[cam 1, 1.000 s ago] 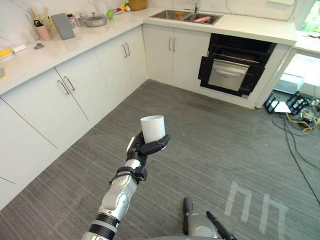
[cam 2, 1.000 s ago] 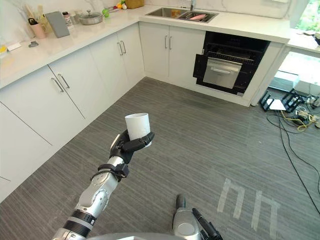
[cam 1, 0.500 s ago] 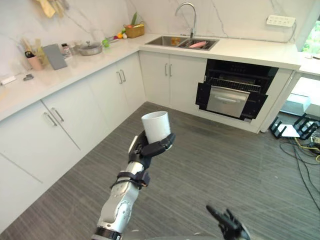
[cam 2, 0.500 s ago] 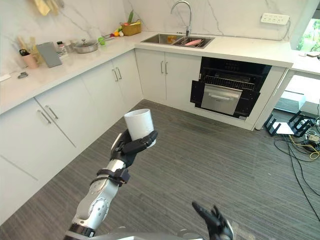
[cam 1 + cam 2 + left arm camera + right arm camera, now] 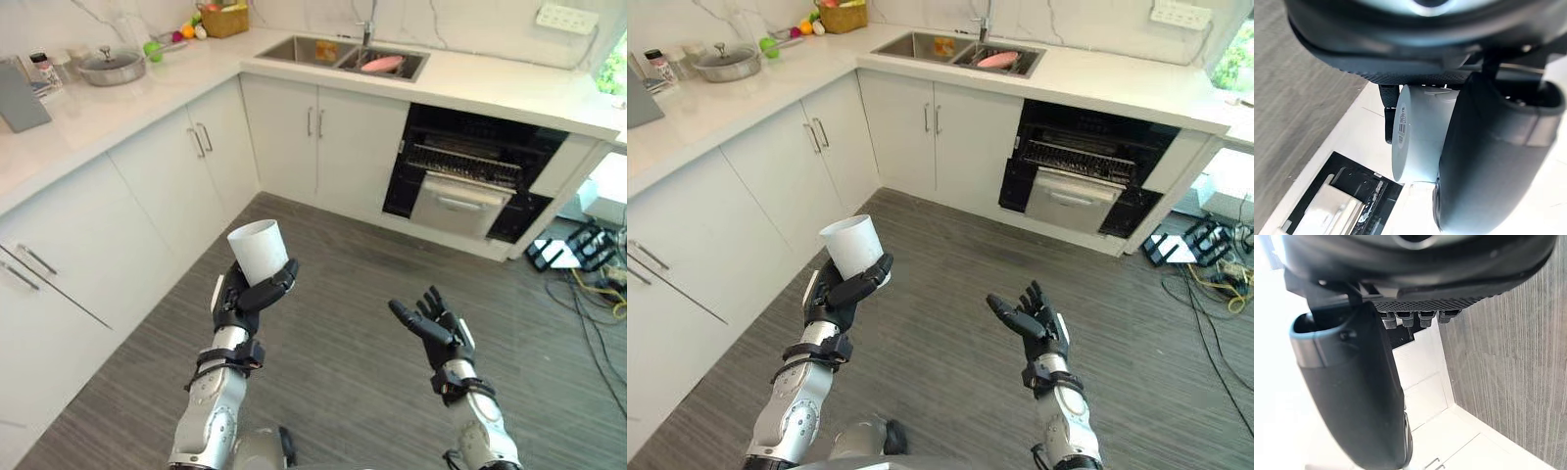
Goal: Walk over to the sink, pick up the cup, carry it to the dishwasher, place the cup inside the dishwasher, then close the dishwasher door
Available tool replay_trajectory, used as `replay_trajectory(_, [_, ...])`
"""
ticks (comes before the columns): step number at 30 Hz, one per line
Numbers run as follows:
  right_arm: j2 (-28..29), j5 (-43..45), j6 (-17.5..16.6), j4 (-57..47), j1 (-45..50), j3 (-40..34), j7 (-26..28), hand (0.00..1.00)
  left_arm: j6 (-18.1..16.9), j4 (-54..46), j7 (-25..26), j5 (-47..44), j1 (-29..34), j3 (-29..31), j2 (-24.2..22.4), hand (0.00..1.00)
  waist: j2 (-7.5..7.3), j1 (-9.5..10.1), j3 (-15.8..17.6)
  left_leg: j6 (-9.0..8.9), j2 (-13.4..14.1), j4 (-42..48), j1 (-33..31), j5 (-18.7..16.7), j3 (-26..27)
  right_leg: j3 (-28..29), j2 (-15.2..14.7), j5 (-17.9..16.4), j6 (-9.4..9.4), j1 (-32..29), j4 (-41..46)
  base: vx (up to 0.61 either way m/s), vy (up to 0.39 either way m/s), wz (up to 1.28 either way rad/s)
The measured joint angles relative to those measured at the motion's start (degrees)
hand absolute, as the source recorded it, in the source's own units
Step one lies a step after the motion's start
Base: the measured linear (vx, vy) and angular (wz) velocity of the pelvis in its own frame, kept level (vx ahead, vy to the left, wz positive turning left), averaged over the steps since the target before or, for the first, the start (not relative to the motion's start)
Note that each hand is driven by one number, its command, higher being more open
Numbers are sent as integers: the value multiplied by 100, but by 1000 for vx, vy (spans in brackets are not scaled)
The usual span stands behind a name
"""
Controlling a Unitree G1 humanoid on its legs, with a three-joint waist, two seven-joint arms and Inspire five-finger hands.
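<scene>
Cup (image 5: 257,252) retained upright in curled left hand (image 5: 238,300). Right hand (image 5: 436,331) now raised alongside, fingers spread, empty. Dishwasher (image 5: 470,176) seen open under desk (image 5: 490,88) edge, well apart: carry stage judged under way.

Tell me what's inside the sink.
In the sink, a pink item lies in the right basin, something yellowish in the left. The near rim hides part of each basin. The cup is in the left hand.
</scene>
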Motion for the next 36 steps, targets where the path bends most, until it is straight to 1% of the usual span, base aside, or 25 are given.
replay_trajectory(1, [87, -7, 1, 5, 81, -6, 2, 100, 33, 0, -2, 60, -37, -36, 5, 0, 14, -73, -1, 36, -137, -169, 306, -62, -143, -97, -82, -52, -76, -451, 1016, 399, 114, 56])
replay_trajectory(2, [137, -7, 1, 5, 156, -12, -2, 100, 46, 0, -6, 60, -51, -56, 3, 0, 29, -104, -1, 32, -173, -278, 473, -75, -249, -197, -91, -126, -207, -636, 1349, 318, 60, 67])
replay_trajectory(4, [317, -4, 0, -48, 406, -13, -28, 100, 54, 4, -57, 56, -128, -171, 13, 0, 88, -208, 32, -5, -174, -704, 1010, -72, -669, -458, 96, -553, -819, -1279, 1594, 347, -8, 85])
replay_trajectory(6, [429, 5, 0, -360, 691, -25, -150, 100, 98, 18, -194, 54, -252, -357, 35, 0, 138, -322, 74, -74, -65, -877, 1256, -171, -1112, -437, 396, -802, -1036, -1795, 890, 422, -152, 112])
replay_trajectory(8, [539, 10, 0, -880, 1028, -92, -241, 100, 140, 17, -391, 60, -294, -587, 53, 0, 284, -352, 165, -268, 189, -908, 1534, -345, -1439, -485, 692, -832, -1042, -2013, -648, 362, -229, 90])
replay_trajectory(9, [599, 29, -5, -1233, 1220, -99, -241, 100, 175, 11, -508, 64, -287, -672, 93, 0, 334, -339, 186, -420, 367, -852, 1715, -524, -1513, -714, 807, -685, -1027, -1998, -1880, 321, -221, 40])
replay_trajectory(10, [629, 51, -31, -1510, 1310, -74, -192, 100, 243, -18, -628, 69, -278, -668, 132, 0, 306, -307, 168, -598, 475, -746, 1911, -759, -1503, -1045, 848, -343, -1035, -1965, -3093, 455, -299, 17])
replay_trajectory(11, [636, 55, -44, -1622, 1316, -64, -168, 100, 267, -44, -664, 70, -262, -655, 152, 0, 202, -283, 112, -746, 487, -675, 2019, -895, -1453, -1262, 850, -133, -1057, -1915, -3659, 550, -312, -11])
replay_trajectory(12, [556, 112, -107, -1708, 1286, -86, -150, 100, 349, -27, -679, 78, -214, -645, 121, 0, 298, -279, 74, -920, 646, -623, 2328, -1095, -1262, -1552, 871, 726, -1327, -1732, -3677, 681, -338, -40])
replay_trajectory(14, [458, 216, -130, -1734, 1210, -152, -155, 100, 391, -52, -739, 168, -117, -741, 0, 0, 491, -182, -13, -911, 949, -663, 2701, -1067, -589, -1875, 909, 731, -1551, -1720, -3200, 548, -227, -47])
replay_trajectory(15, [458, 302, -143, -1793, 1166, -207, -161, 100, 391, -57, -832, 171, -125, -767, -30, 0, 549, -187, -7, -989, 1080, -645, 2880, -998, -401, -1830, 1008, 429, -1880, -1753, -2810, 485, -220, -32])
replay_trajectory(16, [468, 335, -162, -1903, 1159, -258, -186, 100, 391, -62, -922, 171, -138, -792, -80, 0, 595, -212, -29, -1101, 1174, -568, 2965, -862, -383, -1808, 1052, 88, -1896, -1797, -2461, 549, -273, -24])
replay_trajectory(18, [497, 335, -199, -2154, 1181, -280, -220, 100, 390, -123, -994, 173, -147, -827, -101, 0, 621, -331, -56, -1168, 1288, -153, 2878, -626, -430, -1821, 1060, -273, -1927, -1795, -2165, 435, -235, -6])
replay_trajectory(20, [552, 342, -258, -2494, 1286, -310, -269, 100, 391, -203, -1080, 172, -146, -851, -106, 0, 736, -413, -117, -1328, 1548, 691, 2547, -240, -434, -1882, 1175, -537, -1957, -1658, -2130, 335, -193, -6])
replay_trajectory(23, [585, 329, -353, -2767, 1438, -367, -268, 100, 372, -356, -1179, 167, -78, -760, -207, 0, 860, -364, -164, -1628, 2095, 3012, 1528, 1414, -732, -1754, 1481, -821, -1960, -1061, -2493, 338, -124, -31])
replay_trajectory(24, [582, 330, -382, -2802, 1462, -395, -270, 100, 366, -479, -1173, 166, 62, -716, -307, 0, 918, -356, -184, -1517, 2266, 3899, 1072, 1308, -692, -1654, 1590, -849, -1985, -732, -2731, 368, -42, -42])
replay_trajectory(25, [583, 334, -383, -2820, 1467, -397, -270, 100, 351, -544, -1174, 164, 141, -706, -328, 0, 915, -354, -181, -1443, 2311, 4168, 896, 1167, -602, -1581, 1621, -840, -2024, -560, -2849, 385, -30, -53])
replay_trajectory(26, [577, 338, -383, -2878, 1457, -380, -261, 100, 334, -610, -1172, 163, 253, -704, -330, 0, 894, -329, -169, -1177, 2359, 4249, 637, 764, -347, -1425, 1641, -850, -2020, -214, -3108, 372, -14, -73])
replay_trajectory(27, [555, 340, -398, -2936, 1406, -326, -194, 100, 303, -665, -1160, 163, 370, -683, -321, 0, 887, -267, -169, -884, 2353, 3824, 431, 308, -84, -1181, 1634, -868, -1992, -3, -3295, 359, -1, -90])
replay_trajectory(28, [549, 340, -420, -2940, 1346, -277, -147, 100, 264, -680, -1153, 163, 419, -659, -320, 0, 887, -216, -169, -804, 2333, 3437, 350, 156, 19, -1042, 1619, -890, -1973, 54, -3339, 344, 47, -115])
replay_trajectory(29, [496, 340, -421, -2953, 1206, -193, -65, 100, 193, -684, -1081, 163, 472, -641, -321, 0, 884, -162, -170, -772, 2220, 2515, 166, -34, 34, -776, 1580, -955, -1924, 96, -3366, 426, 154, -120])
replay_trajectory(31, [379, 347, -418, -2955, 988, -69, -12, 100, 153, -675, -1007, 171, 554, -631, -325, 0, 859, -166, -168, -852, 1788, 719, 42, -41, -336, -373, 1441, -1041, -1784, 159, -3364, 373, 180, -108])
replay_trajectory(33, [240, 485, -417, -2905, 780, -67, 20, 100, 103, -676, -971, 178, 644, -620, -323, 0, 862, -174, -169, -1112, 1398, -1251, 72, 315, -937, 45, 1324, -1100, -1584, 299, -3452, 438, 293, -103])
replay_trajectory(35, [122, 584, -420, -2842, 733, -136, 19, 100, -54, -676, -1068, 178, 765, -556, -316, 0, 866, -174, -163, -1141, 1359, -1875, 38, 666, -1014, 315, 1266, -1270, -1273, 507, -3507, 515, 420, -102])
replay_trajectory(36, [63, 608, -422, -2810, 736, -147, 14, 100, -154, -663, -1093, 180, 817, -526, -276, 0, 879, -160, -158, -1120, 1332, -1749, 128, 1142, -1026, 453, 1209, -1420, -1093, 632, -3499, 525, 498, -111])
